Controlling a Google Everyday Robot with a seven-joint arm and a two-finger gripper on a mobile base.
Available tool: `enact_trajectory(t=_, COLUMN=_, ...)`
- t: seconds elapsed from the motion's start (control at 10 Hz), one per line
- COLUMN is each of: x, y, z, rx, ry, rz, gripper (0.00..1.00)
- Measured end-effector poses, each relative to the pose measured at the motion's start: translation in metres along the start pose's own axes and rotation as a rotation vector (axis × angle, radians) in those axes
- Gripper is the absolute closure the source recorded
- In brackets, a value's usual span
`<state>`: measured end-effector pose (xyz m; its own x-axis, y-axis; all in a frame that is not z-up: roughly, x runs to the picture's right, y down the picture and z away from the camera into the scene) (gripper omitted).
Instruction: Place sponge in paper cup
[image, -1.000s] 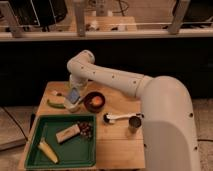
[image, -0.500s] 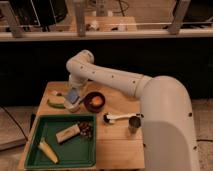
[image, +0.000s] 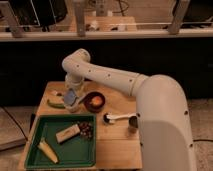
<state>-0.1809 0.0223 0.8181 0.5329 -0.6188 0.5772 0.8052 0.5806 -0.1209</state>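
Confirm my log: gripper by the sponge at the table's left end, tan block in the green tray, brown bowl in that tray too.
One error: the brown bowl stands on the table beyond the green tray, not in it, as the camera view shows. The gripper is by the sponge at the table's left end; the tan block lies in the tray.

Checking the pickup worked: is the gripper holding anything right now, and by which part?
Cannot be told for sure: the sponge is at the gripper, just over the paper cup, but the contact itself is hidden.
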Motion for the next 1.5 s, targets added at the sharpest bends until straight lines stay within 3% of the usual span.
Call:
enact_trajectory(t=0.9, x=-0.017, y=-0.003, z=0.009, rx=-0.161, ry=-0.072, rz=-0.154, gripper=1.00)
enact_trajectory(t=1.5, x=-0.021, y=0.001, z=0.016, rx=-0.189, ry=-0.100, rz=-0.202, gripper=1.00)
